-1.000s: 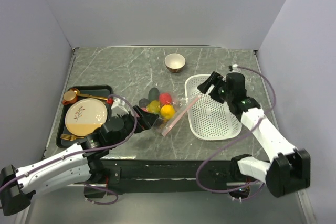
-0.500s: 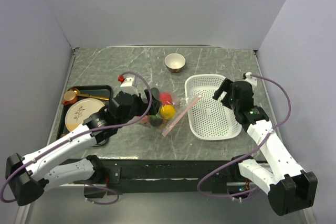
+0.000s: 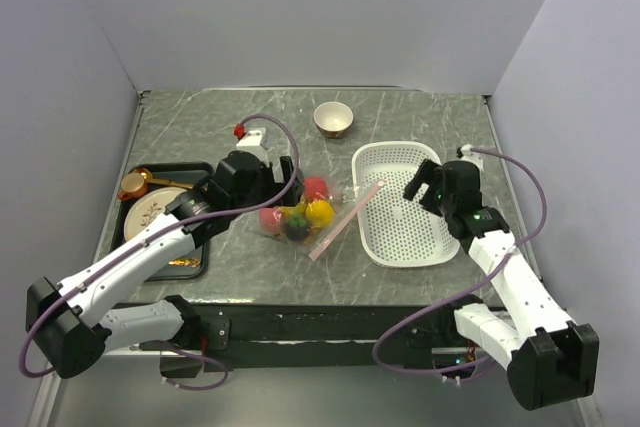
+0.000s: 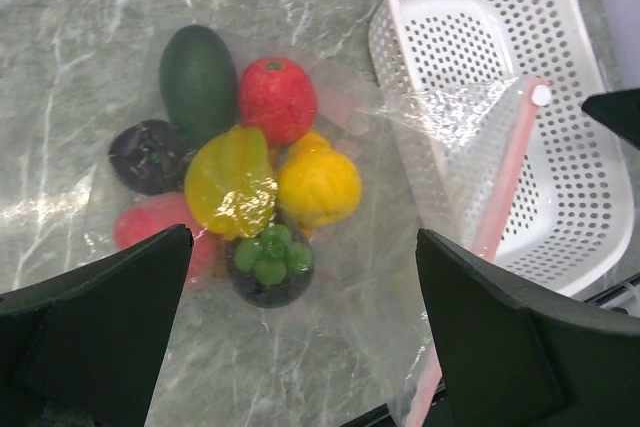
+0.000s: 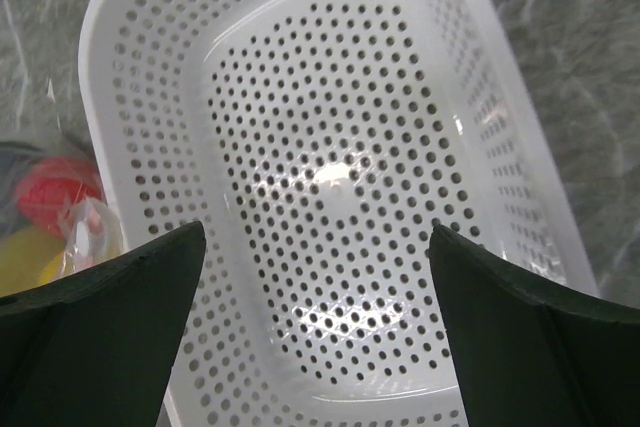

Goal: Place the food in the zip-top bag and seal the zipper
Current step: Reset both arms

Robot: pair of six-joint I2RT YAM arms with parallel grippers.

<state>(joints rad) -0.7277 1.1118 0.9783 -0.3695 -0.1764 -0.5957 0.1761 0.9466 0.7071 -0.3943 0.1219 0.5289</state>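
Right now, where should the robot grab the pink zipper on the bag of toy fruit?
Probably the far end of the zipper, which lies propped on the white basket rim, raised off the table. The open right gripper hovers over that basket, so it could come from that side and pinch across the thin strip.

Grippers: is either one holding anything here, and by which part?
Nothing is held. The left gripper hangs open above the zip-top bag with the food in it; the right gripper hangs open over the white basket.
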